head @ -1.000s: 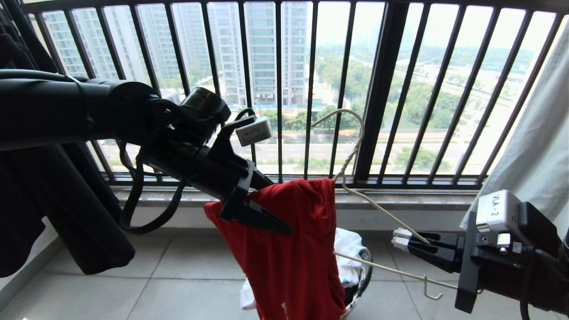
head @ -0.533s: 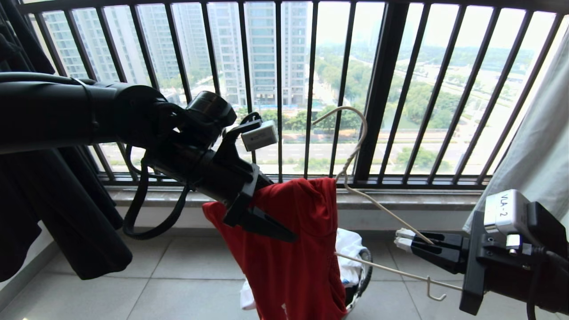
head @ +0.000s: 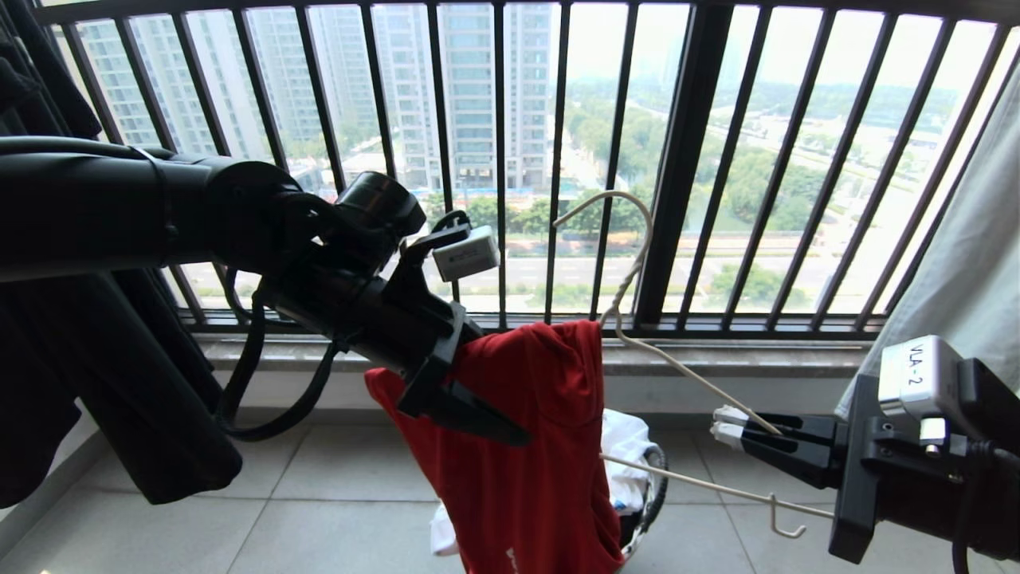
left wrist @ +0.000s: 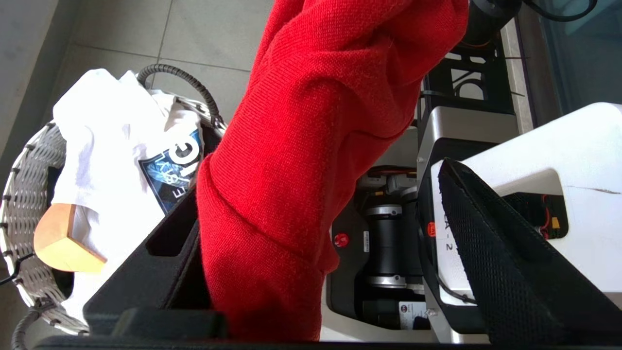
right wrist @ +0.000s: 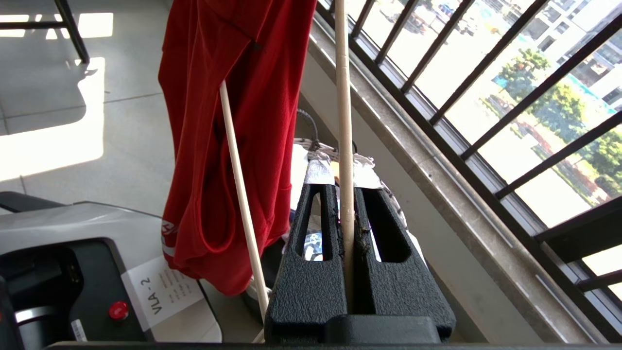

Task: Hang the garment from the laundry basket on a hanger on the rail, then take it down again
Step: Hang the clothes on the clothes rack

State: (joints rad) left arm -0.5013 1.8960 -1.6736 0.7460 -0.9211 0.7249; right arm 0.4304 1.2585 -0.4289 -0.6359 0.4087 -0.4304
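The red garment [head: 526, 446] hangs over the left shoulder of the white wire hanger [head: 637, 263], which is held up in front of the balcony bars. My right gripper [head: 727, 426] is shut on the hanger's right shoulder wire [right wrist: 344, 146]. My left gripper [head: 494, 414] is at the garment's upper left and is open. In the left wrist view the red cloth [left wrist: 311, 146] lies against one finger [left wrist: 160, 243], clear of the other [left wrist: 486, 233]. The laundry basket [head: 653, 478] stands on the floor behind the garment. The rail is out of view.
A white printed T-shirt [left wrist: 112, 146] and a wooden piece [left wrist: 58, 238] lie in the basket [left wrist: 24, 194]. Dark clothing [head: 48, 383] hangs at the left and pale cloth [head: 956, 263] at the right. The balcony railing [head: 677, 159] and sill run close behind. My own base [left wrist: 534, 160] is below.
Both arms have drifted slightly to the right. The garment and hanger stay much as they were.
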